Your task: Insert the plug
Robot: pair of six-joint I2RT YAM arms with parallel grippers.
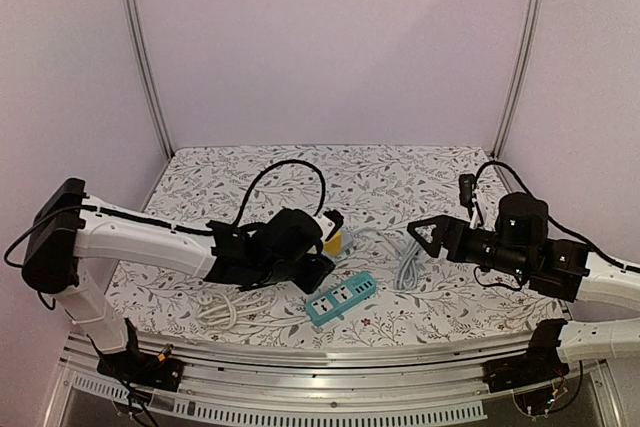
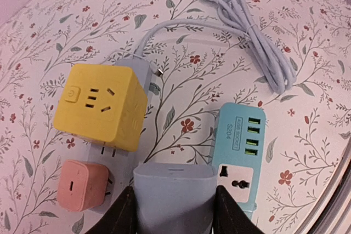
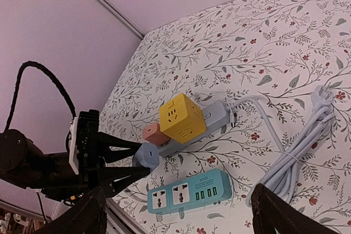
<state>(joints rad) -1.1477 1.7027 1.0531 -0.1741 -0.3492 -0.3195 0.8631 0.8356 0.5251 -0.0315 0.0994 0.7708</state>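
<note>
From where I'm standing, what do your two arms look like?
The left arm and right arm are white tubes with chunky black joints and looped black cables. The left tool and right tool are black, each with two tapered fingers.

Teal strip (image 2: 239,157), by the counter's near edge: "S204" printed on its top face beside the green USB ports (image 2: 253,133); adjoining boxed line too small to read. Yellow cube (image 2: 104,108): power sign on its square button (image 2: 71,95).

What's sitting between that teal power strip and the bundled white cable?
Nothing: only bare flowered tablecloth separates the teal power strip from the white cable, clearest in the left wrist view.
</note>
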